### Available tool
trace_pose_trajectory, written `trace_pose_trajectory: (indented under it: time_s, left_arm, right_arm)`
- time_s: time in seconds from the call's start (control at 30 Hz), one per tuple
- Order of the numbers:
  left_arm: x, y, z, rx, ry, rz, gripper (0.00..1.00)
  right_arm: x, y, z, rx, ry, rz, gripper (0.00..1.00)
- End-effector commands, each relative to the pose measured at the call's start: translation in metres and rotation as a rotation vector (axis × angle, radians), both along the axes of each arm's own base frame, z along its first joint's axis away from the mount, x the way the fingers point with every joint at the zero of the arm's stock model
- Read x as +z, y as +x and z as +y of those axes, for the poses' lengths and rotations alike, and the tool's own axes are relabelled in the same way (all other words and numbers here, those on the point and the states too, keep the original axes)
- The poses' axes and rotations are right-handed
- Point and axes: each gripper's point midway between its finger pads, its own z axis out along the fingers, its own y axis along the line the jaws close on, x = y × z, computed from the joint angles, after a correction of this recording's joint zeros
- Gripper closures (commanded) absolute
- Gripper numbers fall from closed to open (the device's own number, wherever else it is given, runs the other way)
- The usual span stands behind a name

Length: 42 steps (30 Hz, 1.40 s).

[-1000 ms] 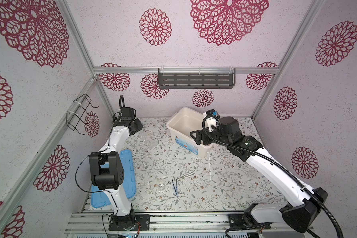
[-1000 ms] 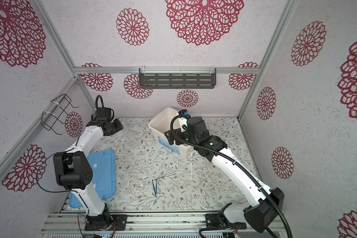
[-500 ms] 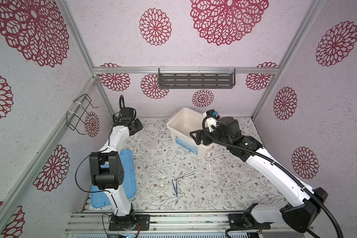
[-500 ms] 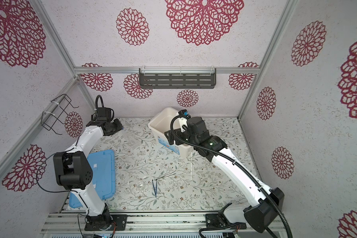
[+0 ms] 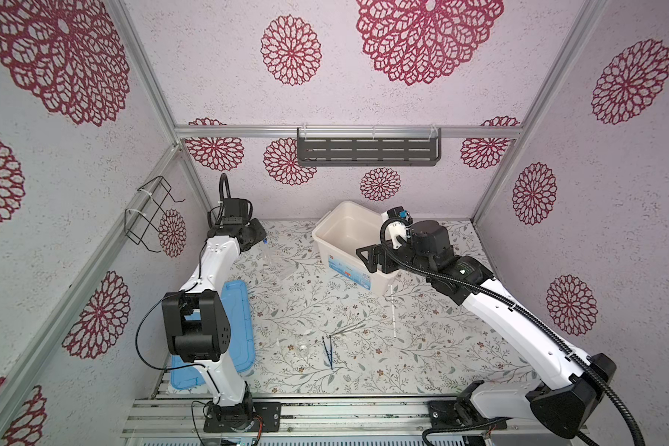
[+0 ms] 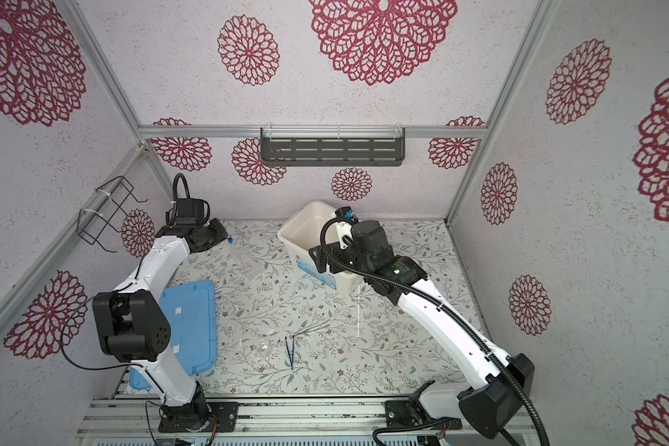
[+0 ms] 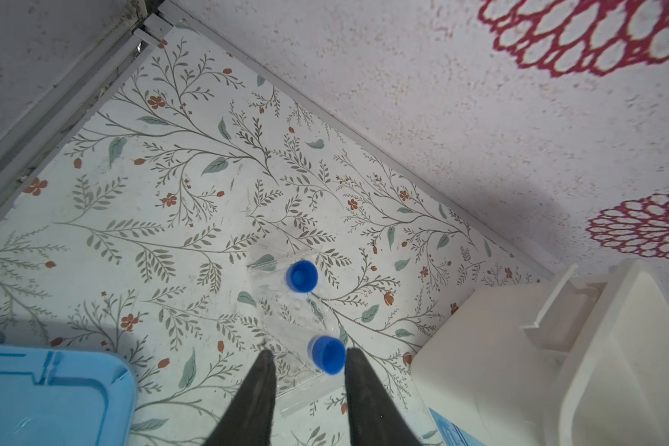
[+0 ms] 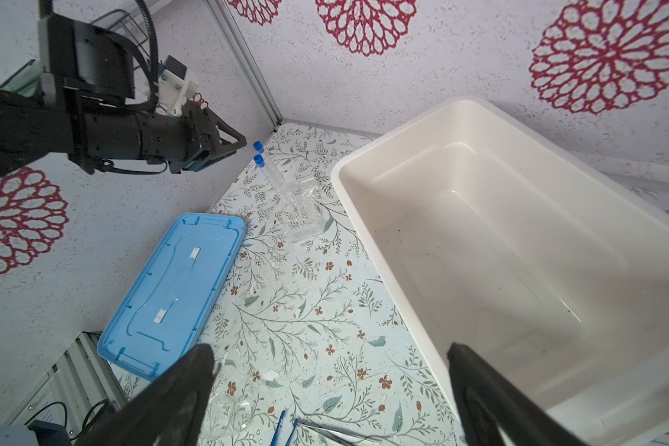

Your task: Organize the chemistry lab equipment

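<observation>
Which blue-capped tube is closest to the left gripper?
The tube showing between the left gripper's fingers in the left wrist view; the other tube stands farther off.

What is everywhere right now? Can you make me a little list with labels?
Left gripper: open, close to the blue-capped tubes
Right gripper: open wide, by the white tub's rim
Tubes: two, upright in a clear rack
Blue lid: flat on the table, left side
Tweezers and white rod: lying on the table

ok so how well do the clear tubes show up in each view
Right wrist view: tubes sharp, though the right gripper is blurred. Left wrist view: blue caps crisp, glass nearly vanishes. In both top views: tubes tiny, barely visible.
</observation>
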Motion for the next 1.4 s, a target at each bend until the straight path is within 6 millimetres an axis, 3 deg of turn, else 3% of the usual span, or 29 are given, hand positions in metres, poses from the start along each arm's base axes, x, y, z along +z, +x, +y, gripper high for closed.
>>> trace_pose_trajectory:
  time_s: [0.0, 0.1, 0.27, 0.47, 1.03, 1.37]
  left_arm:
    - [0.031, -0.002, 0.002, -0.003, 0.001, -0.06, 0.66]
    - [0.036, -0.005, 0.001, -0.008, 0.002, -0.063, 0.66]
    - [0.042, -0.018, -0.002, -0.032, 0.015, -0.066, 0.65]
    - [0.029, -0.026, -0.011, -0.097, 0.035, -0.025, 0.66]
    - [-0.024, 0.002, -0.013, -0.102, 0.046, 0.07, 0.69]
    - [-0.02, 0.007, -0.012, -0.093, 0.041, 0.057, 0.69]
  right_arm:
    - [0.02, 0.001, -0.006, -0.028, 0.045, -0.043, 0.02]
    - [0.018, 0.001, -0.007, -0.029, 0.039, -0.036, 0.01]
    - [-0.003, -0.002, -0.008, -0.022, -0.014, 0.03, 0.01]
    - [-0.022, -0.002, -0.005, -0.007, -0.071, 0.107, 0.01]
    - [-0.024, 0.001, -0.009, -0.035, -0.071, 0.097, 0.01]
    - [-0.022, 0.0, -0.011, -0.041, -0.07, 0.087, 0.01]
